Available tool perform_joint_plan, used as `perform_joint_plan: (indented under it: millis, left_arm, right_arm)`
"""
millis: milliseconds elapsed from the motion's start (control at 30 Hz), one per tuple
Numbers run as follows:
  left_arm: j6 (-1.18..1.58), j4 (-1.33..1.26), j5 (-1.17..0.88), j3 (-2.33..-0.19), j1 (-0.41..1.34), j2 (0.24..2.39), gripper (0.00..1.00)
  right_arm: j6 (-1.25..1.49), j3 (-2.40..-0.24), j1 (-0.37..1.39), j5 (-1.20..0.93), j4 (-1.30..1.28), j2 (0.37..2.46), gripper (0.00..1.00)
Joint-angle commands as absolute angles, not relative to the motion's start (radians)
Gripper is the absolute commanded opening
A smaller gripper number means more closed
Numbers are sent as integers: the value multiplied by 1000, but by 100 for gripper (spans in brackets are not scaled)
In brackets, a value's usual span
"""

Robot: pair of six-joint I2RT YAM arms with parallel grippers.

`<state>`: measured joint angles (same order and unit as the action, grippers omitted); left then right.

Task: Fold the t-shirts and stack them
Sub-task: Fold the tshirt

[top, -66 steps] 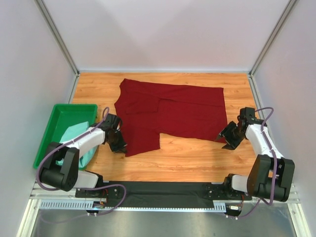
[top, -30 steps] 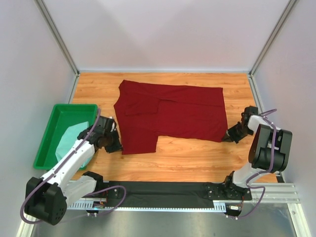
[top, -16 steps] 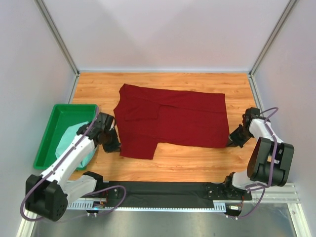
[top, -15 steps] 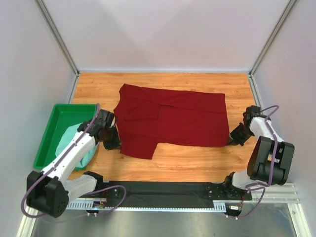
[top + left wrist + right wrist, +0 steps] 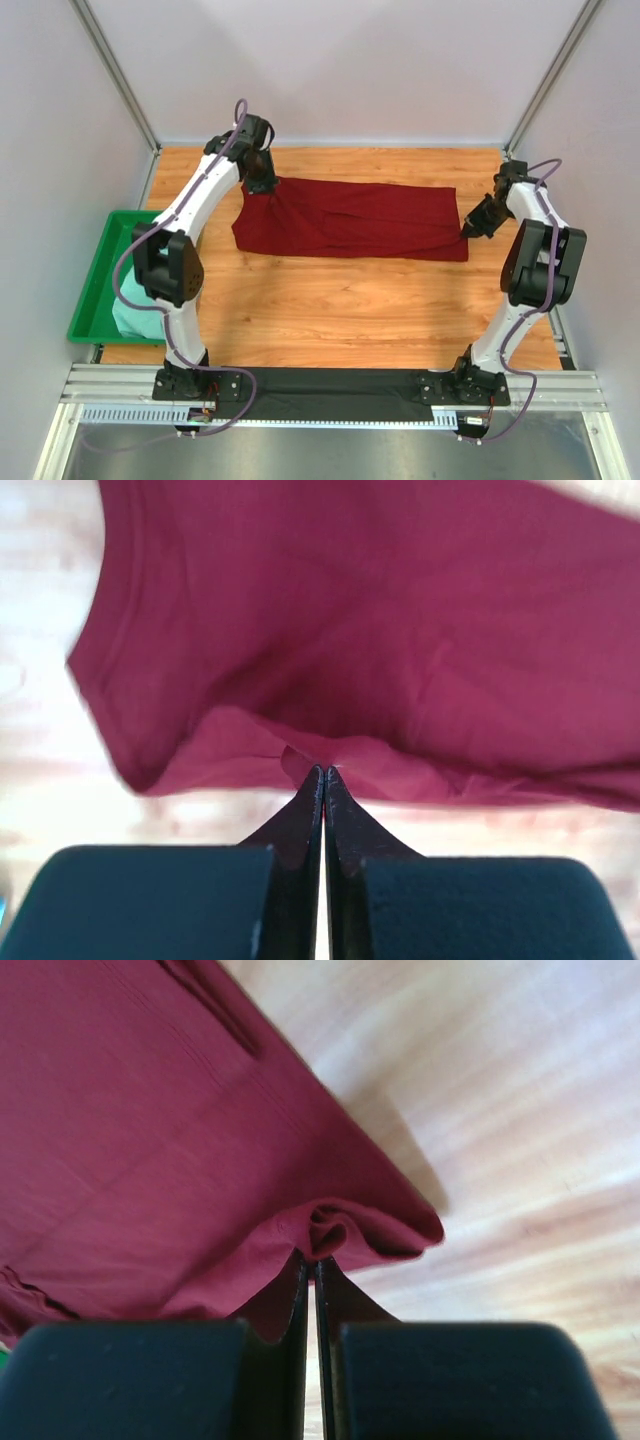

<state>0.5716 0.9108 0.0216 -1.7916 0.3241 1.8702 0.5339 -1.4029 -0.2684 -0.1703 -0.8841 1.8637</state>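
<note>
The dark red t-shirt (image 5: 350, 218) lies across the far half of the table as a long narrow band, doubled over on itself. My left gripper (image 5: 265, 185) is shut on its upper left edge; the left wrist view shows the tips (image 5: 322, 772) pinching a fold of red cloth (image 5: 400, 640). My right gripper (image 5: 468, 228) is shut on the shirt's right end, where a bunched fold of red cloth (image 5: 150, 1140) sits in its tips (image 5: 312, 1260). The pale mint t-shirt (image 5: 135, 318) lies in the green tray, partly hidden behind the left arm.
The bright green tray (image 5: 88, 300) stands at the table's left edge. Bare wooden tabletop (image 5: 350, 310) stretches between the shirt and the arm bases. White walls and metal posts close in the back and both sides.
Both arms have swung from the near side to the far side, carrying the red shirt's near edge over it. The shirt has gone from spread out to a narrow doubled band.
</note>
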Motion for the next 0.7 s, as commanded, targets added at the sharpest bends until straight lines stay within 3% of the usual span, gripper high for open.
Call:
perform_joint_plan:
  millis: [0, 667]
  left_arm:
    - [543, 980, 69, -1952, 299, 1966, 0]
    - [583, 838, -60, -2141, 232, 2131, 0]
  right_arm:
    - [545, -1526, -265, -196, -906, 1937, 0]
    - [525, -1704, -262, -212, -943, 2141, 0]
